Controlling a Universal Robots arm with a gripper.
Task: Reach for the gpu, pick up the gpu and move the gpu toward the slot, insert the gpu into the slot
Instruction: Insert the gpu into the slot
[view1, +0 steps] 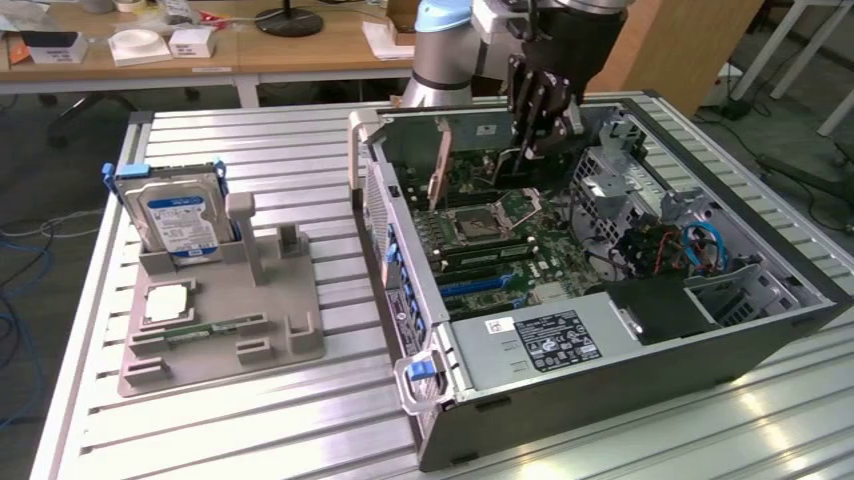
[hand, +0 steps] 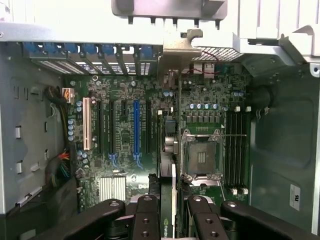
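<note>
- Wrist view looked down past the gripper (hand: 172, 212) into the open computer case (hand: 30, 125). The jaws were clamped on the gpu (hand: 173, 170), one finger against each face, and the card was seen edge-on.
- The gpu hung over the motherboard (hand: 120, 165), between the row of long card slots and the processor socket (hand: 200, 157). Its silver bracket (hand: 182, 47) was close to the rear wall of the case. The card hid whatever lay under it, so I could not tell whether its lower edge had met a slot.
- In the exterior view the case lay on its side on the table (view1: 267, 150), toward the exterior view's right edge. The holder (view1: 240, 300) with the hard drive (view1: 180, 215) stood well apart, toward the exterior view's left edge.
- Likely risk: if the card sat slightly off the slot's line, a downward push would land its contact edge on the slot's rim or the bare board, and the card could bend or slide in the jaws.
- Likely risk: the bracket could catch on the rear wall's row of blue clips (hand: 100, 52) rather than drop into its opening, which would leave the card tilted.
- Likely risk: the grip held one end only, so the bracket end could sag or twist.
- Room looked free above the case. It looked tight beside the card, with the socket on one side and the blue slot (hand: 136, 127) on the other.
- The cables (view1: 694, 245) lay well apart from the gripper.
</note>
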